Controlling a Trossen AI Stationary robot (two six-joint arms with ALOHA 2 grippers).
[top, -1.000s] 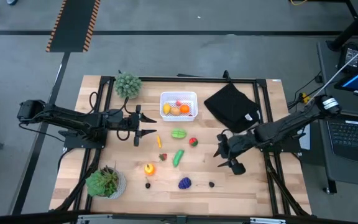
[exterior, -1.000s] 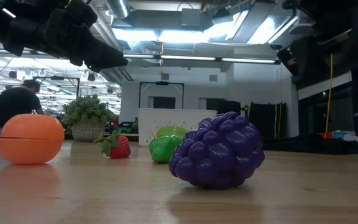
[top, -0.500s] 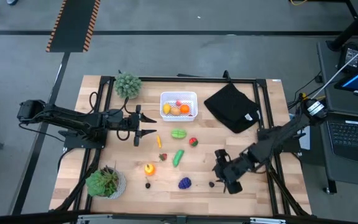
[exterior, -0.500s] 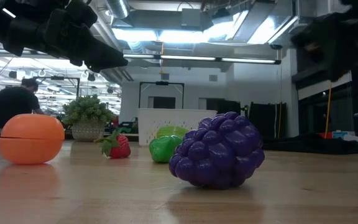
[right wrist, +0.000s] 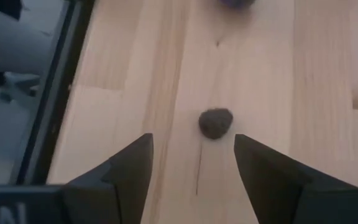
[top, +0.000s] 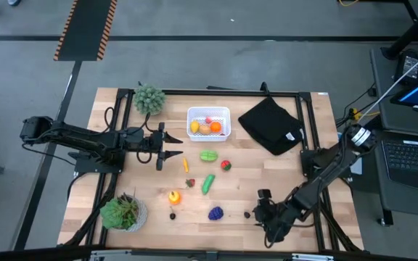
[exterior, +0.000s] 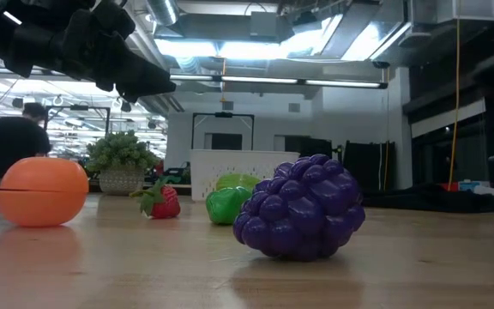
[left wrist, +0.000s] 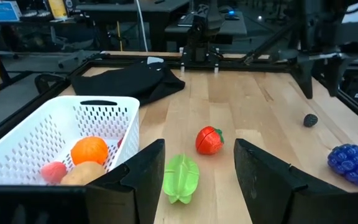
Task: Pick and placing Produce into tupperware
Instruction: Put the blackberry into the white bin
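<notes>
Dark berry [right wrist: 215,122] on wood, beside purple grapes [top: 215,213]; right gripper [right wrist: 191,168] above it, fingers apart, empty; left gripper [top: 176,145] parted

White perforated tupperware [top: 208,122] near the bench's [top: 310,217] far edge holds yellow, orange and red produce. Black folded cloth [top: 269,124] at far right corner; pale wood bench. Purple grape cluster [exterior: 299,207] and a small dark berry [right wrist: 215,122] near the front edge.

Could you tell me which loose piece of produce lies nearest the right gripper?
The small dark berry, just ahead of the right gripper and framed between its open jaws in the wrist view; the purple grapes lie farther off.
</notes>
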